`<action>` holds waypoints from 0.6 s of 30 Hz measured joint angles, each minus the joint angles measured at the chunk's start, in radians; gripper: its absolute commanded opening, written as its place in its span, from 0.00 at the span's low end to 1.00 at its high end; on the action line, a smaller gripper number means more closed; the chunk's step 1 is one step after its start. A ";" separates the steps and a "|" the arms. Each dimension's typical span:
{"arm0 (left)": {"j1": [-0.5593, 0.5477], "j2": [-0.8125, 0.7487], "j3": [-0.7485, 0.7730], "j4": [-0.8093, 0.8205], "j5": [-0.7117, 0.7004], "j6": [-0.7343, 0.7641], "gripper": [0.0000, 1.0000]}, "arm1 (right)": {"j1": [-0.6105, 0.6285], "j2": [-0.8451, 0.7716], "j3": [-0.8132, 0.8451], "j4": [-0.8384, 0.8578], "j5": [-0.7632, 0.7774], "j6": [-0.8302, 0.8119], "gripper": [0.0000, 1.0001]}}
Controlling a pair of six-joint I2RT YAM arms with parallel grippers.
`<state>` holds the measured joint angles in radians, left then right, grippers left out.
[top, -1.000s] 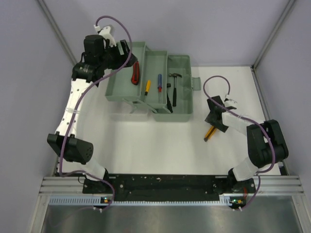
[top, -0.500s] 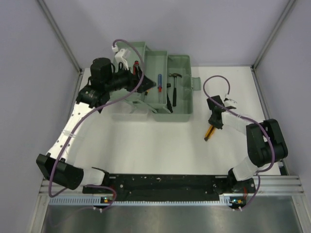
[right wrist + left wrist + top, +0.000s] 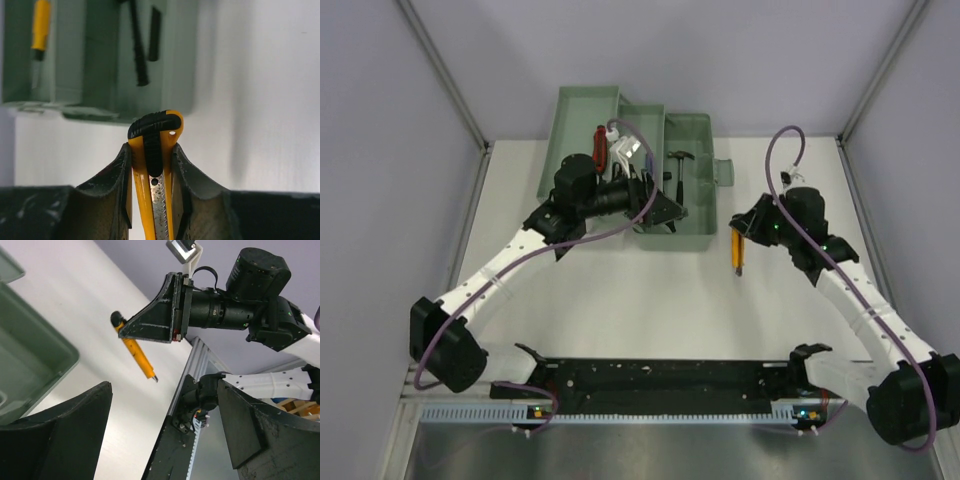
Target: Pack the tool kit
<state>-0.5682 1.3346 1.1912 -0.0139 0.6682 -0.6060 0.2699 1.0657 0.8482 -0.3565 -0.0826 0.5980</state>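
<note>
The grey-green toolbox (image 3: 695, 135) stands open at the back with its trays folded out. A red cutter (image 3: 601, 147) lies in the left tray and a small hammer (image 3: 678, 165) in the main box. My left gripper (image 3: 665, 212) hangs over the box's front right part, open and empty; its fingers (image 3: 55, 435) frame the right gripper. My right gripper (image 3: 742, 228) is shut on the yellow cutter (image 3: 735, 252) just right of the box, above the table. The right wrist view shows the cutter (image 3: 155, 145) pinched between the jaws, the toolbox (image 3: 100, 75) beyond it.
A yellow screwdriver (image 3: 40, 25) and the black hammer handle (image 3: 137, 45) lie in the box. The toolbox latch (image 3: 723, 172) sticks out at its right side. Grey walls close the table left, back and right. The black mounting rail (image 3: 660, 375) runs along the near edge.
My left arm has swung from the back left to over the toolbox's front right. My right gripper has taken the yellow cutter off the table and carried it toward the box.
</note>
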 measured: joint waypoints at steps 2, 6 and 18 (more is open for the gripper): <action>-0.020 0.015 0.000 0.062 0.012 -0.029 0.89 | 0.000 -0.036 -0.002 0.031 -0.114 -0.003 0.00; -0.061 0.069 0.002 0.169 0.030 -0.090 0.89 | 0.000 -0.113 -0.004 0.153 -0.296 0.048 0.00; -0.127 0.135 -0.006 0.456 0.122 -0.231 0.88 | 0.000 -0.159 -0.058 0.655 -0.558 0.436 0.00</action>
<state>-0.6952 1.4696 1.1851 0.4419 0.7902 -0.8368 0.2699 0.9062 0.7898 0.2989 -0.6403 1.0344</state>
